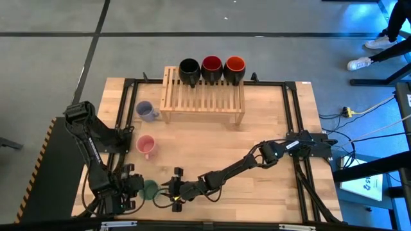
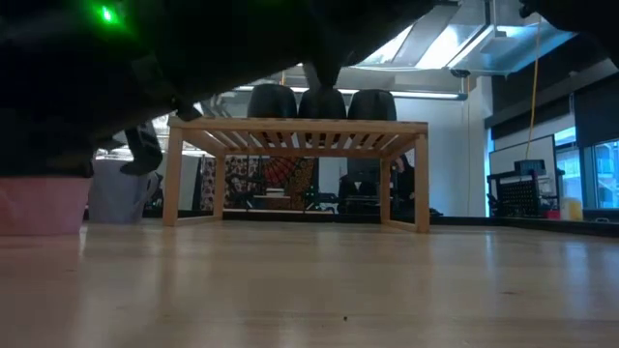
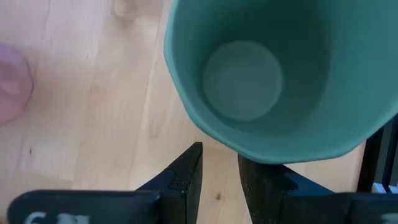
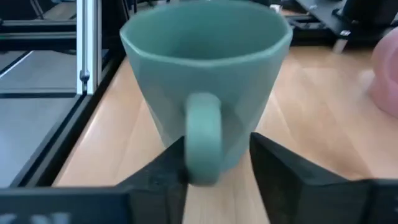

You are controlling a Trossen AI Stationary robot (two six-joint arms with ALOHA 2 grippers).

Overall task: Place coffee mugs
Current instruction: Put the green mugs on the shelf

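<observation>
A green mug (image 1: 149, 189) stands upright near the table's near left edge, with a gripper on each side. My left gripper (image 3: 221, 155) points down just outside the mug's rim (image 3: 249, 152), with a narrow gap between its fingers. My right gripper (image 4: 219, 142) comes in level from the right, and its open fingers stand on either side of the mug's handle (image 4: 203, 134). A pink mug (image 1: 146, 145) and a lavender mug (image 1: 146, 110) stand on the table. The black (image 1: 189, 69), red-inside (image 1: 212, 67) and orange-inside (image 1: 234, 67) mugs sit on the wooden rack (image 1: 202, 99). My left gripper has its fingertips (image 3: 193, 168) right at the green mug's outer wall below the rim, which hides at most one finger's end. Whether they touch it I cannot tell. My right gripper has one finger (image 4: 171, 165) close against the side of the handle, and the other stands apart from it. Whether the near one touches I cannot tell.
Black frame rails (image 1: 292, 115) run along the table's left, right and far sides. The rack stands at the far middle, with bare wood between it and the grippers. A person's shoes (image 1: 369, 51) show on the floor beyond the far right corner.
</observation>
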